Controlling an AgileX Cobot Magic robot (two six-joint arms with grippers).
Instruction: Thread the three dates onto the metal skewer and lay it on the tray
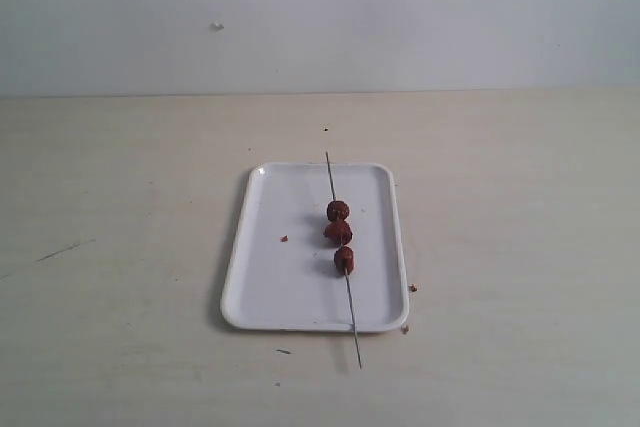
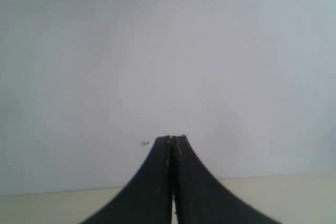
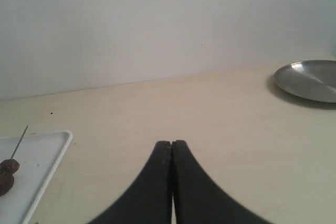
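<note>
The white tray (image 1: 290,287) lies in the middle of the table in the exterior view. Across its right half rests the metal skewer (image 1: 353,322), overhanging both short ends. Threaded on it in a row are the three dates (image 1: 338,232). No arm shows in the exterior view. My left gripper (image 2: 172,139) is shut and empty, facing the pale wall, with none of the task's things in its view. My right gripper (image 3: 171,142) is also shut and empty, above bare table; beside it I see the tray's corner (image 3: 55,156), the skewer's tip (image 3: 21,140) and two dates (image 3: 8,169).
Small reddish-brown crumbs lie on the tray (image 1: 284,239) and on the table by its right near corner (image 1: 412,288). A round metal plate (image 3: 310,80) sits on the table in the right wrist view. A pale wall backs the table.
</note>
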